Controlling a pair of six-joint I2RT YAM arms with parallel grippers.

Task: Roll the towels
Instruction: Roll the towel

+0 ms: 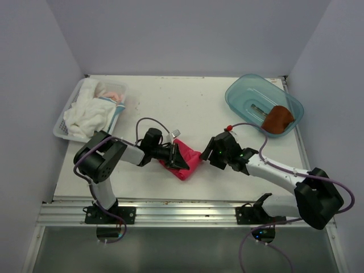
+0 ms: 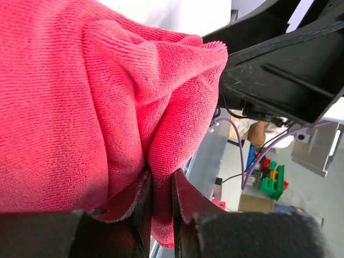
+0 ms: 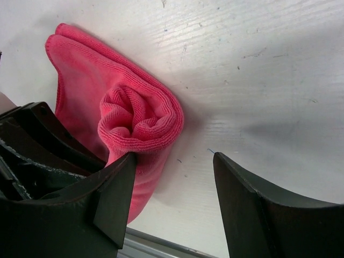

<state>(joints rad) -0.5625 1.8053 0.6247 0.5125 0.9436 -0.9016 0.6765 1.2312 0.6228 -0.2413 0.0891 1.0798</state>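
The bright pink-red towel (image 1: pixel 192 160) lies partly rolled on the white table (image 1: pixel 170 102), between the two arms. My left gripper (image 1: pixel 180 157) is shut on a fold of this towel (image 2: pixel 80 107); the cloth is pinched between its fingertips (image 2: pixel 161 180). In the right wrist view the towel's rolled end (image 3: pixel 141 119) faces me. My right gripper (image 3: pixel 173 158) stands open just off that end, its left finger (image 3: pixel 115 188) touching the cloth and its right finger (image 3: pixel 242 199) over bare table. The rust-brown towel (image 1: pixel 277 119) sits rolled in the blue tub (image 1: pixel 242 94).
A white basket (image 1: pixel 61 128) at the back left holds white cloths with pale blue trim (image 1: pixel 88 111). The blue tub stands at the back right. White walls close the table on three sides, and a metal rail (image 1: pixel 170 210) runs along the near edge.
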